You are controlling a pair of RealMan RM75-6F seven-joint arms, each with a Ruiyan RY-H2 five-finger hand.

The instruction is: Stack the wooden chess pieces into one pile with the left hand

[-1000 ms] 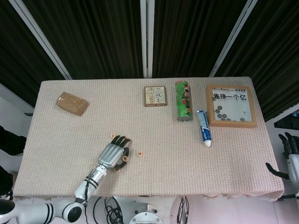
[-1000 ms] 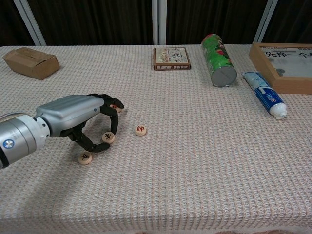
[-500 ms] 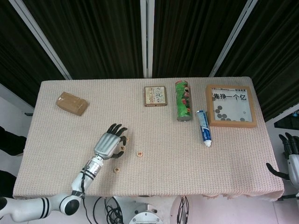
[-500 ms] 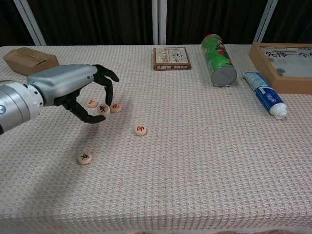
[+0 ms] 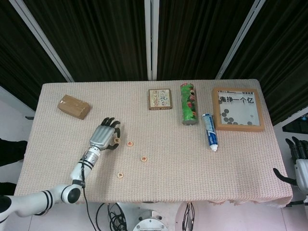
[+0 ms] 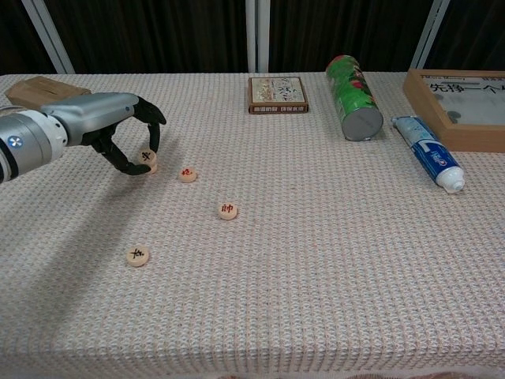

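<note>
Since the earlier frames, the left hand (image 6: 118, 130) has been carried up and to the left across the desk (image 6: 331, 260), toward ten o'clock, and with it a black-marked wooden chess piece (image 6: 146, 157) that a second ago lay nearer the middle. That piece is now pinched between the thumb and the dark fingertips (image 6: 155, 139), and it is held on top of, or just above, another piece (image 6: 150, 167) whose edge shows beneath it; whether the two are touching cannot be told.

The step in hand is judged to be the placing of one piece on another, so the pile has only been begun. For the next move, the held piece would need to be set flat and centred, then let go without the lower disc being nudged.

Three pieces lie loose on the woven cloth: one with a black character (image 6: 137, 255) at about six o'clock of the hand, well apart; one with a red mark (image 6: 187, 174) just beside the pile at four o'clock; one with a red character (image 6: 228, 211) further off at four o'clock. All are small, pale, round wooden discs, lying flat.

The right hand (image 5: 297, 156) is seen at the desk's far right edge, off the cloth, holding nothing, its fingers apart.
</note>
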